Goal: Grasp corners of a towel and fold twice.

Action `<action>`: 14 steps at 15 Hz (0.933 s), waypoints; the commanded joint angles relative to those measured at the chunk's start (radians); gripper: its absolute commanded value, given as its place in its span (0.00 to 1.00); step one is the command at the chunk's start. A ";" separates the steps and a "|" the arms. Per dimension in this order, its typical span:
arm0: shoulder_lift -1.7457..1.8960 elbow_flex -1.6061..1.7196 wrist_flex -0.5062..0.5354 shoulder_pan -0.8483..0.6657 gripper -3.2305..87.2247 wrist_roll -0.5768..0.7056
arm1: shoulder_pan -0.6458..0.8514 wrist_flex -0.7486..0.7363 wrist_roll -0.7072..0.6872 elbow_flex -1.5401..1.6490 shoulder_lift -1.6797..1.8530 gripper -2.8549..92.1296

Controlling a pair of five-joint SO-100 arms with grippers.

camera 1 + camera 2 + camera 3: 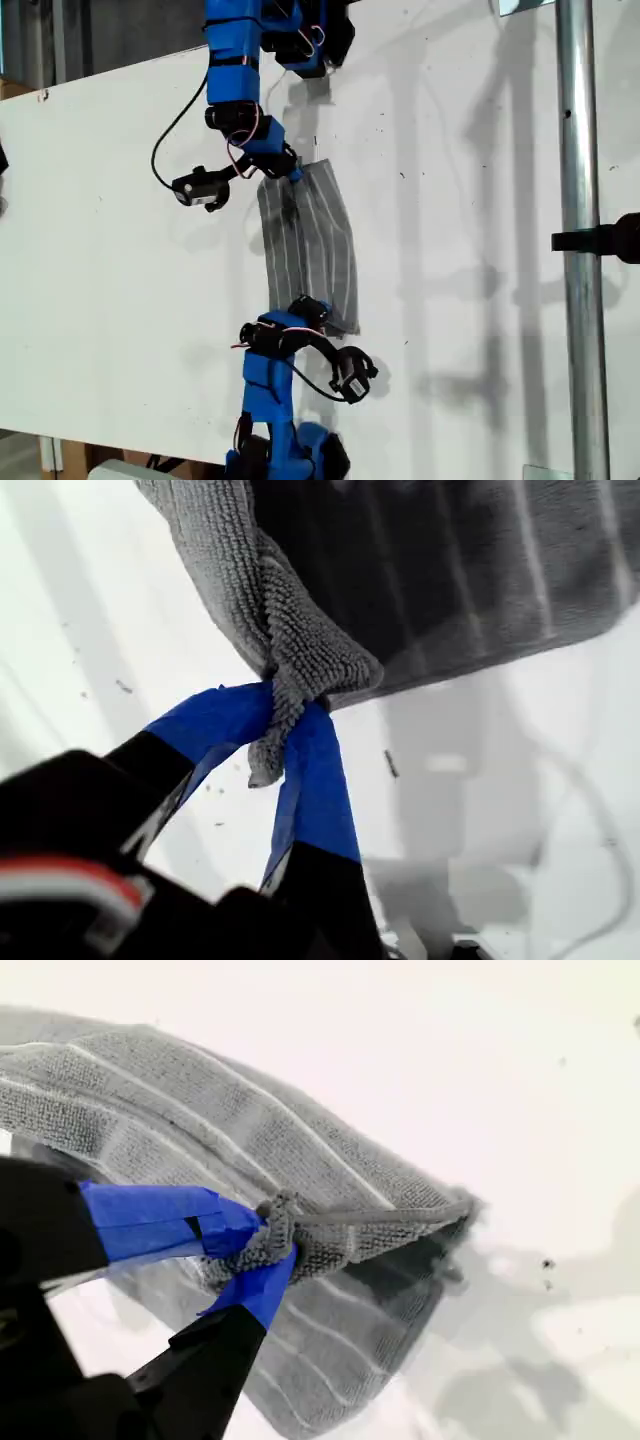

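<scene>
The towel (308, 250) lies mid-table (120, 250) as a narrow doubled strip, so we judge one fold nearly made and the second one left. My first gripper (285, 735) is closed on a bunched corner (300, 670); my second gripper (262, 1250) pinches another corner (290, 1235), both low over the table.

Nubby grey cloth towel (420, 570), matt white table (100, 250), glossy metal pole (580, 250)
</scene>
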 commanded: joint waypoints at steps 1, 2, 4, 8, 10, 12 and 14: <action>0.107 0.034 0.005 -0.160 0.00 0.084 | 0.184 -0.044 -0.137 -0.041 0.038 0.03; 0.123 0.061 -0.002 -0.221 0.00 0.114 | 0.247 -0.072 -0.186 -0.043 0.032 0.03; 0.149 0.121 -0.037 -0.330 0.00 0.167 | 0.348 -0.130 -0.270 -0.060 0.012 0.03; 0.166 0.164 -0.107 -0.502 0.00 0.267 | 0.466 -0.229 -0.345 -0.118 -0.029 0.03; 0.183 0.167 -0.089 -0.558 0.00 0.304 | 0.468 -0.225 -0.356 -0.127 -0.041 0.03; 0.232 0.193 -0.060 -0.537 0.00 0.293 | 0.422 -0.172 -0.348 -0.118 -0.040 0.03; 0.265 0.258 -0.052 -0.477 0.00 0.244 | 0.364 -0.137 -0.314 -0.078 -0.025 0.03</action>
